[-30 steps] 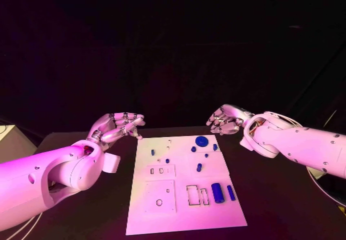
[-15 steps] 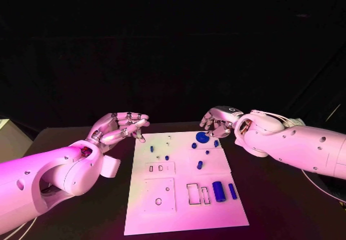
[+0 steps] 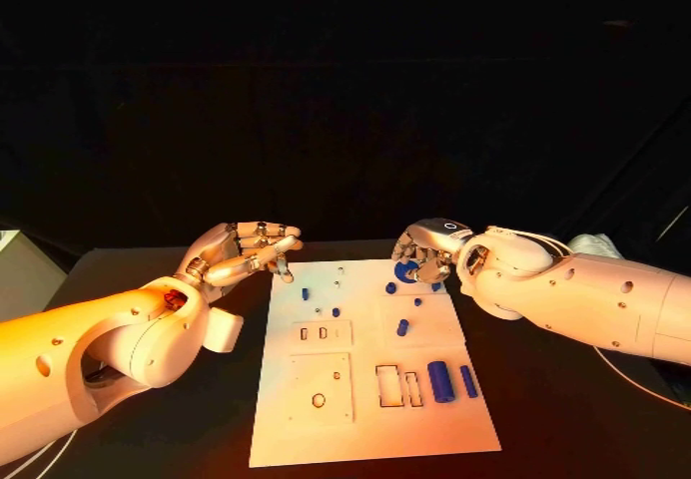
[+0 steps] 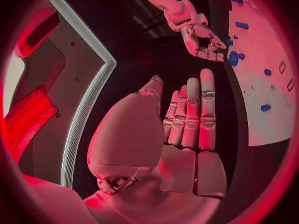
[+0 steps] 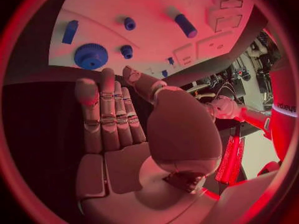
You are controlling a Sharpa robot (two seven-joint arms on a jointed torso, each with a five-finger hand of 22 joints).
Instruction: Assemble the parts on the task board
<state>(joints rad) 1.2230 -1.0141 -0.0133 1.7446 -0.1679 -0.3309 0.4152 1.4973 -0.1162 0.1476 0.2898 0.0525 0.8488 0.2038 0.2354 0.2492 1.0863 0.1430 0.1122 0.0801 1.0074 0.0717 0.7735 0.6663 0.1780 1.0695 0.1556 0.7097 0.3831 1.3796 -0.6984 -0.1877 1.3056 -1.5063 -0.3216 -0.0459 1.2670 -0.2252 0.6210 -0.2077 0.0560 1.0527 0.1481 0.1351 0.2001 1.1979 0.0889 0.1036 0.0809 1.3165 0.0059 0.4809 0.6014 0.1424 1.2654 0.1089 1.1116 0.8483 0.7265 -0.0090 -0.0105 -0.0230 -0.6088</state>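
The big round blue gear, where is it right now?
In the head view the blue gear lies at the far right corner of the task board, right under the right hand, whose fingers reach toward it.

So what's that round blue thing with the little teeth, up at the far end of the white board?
It looks like a small gear: a flat blue disc, seemingly plastic, with fine teeth round its rim and a raised hub in the middle. It lies flat near the far right corner of the task board, with smaller blue pieces close by. The right hand hovers just above it with fingers apart; I cannot tell from the head view whether a fingertip touches it, and the right wrist view shows a gap.
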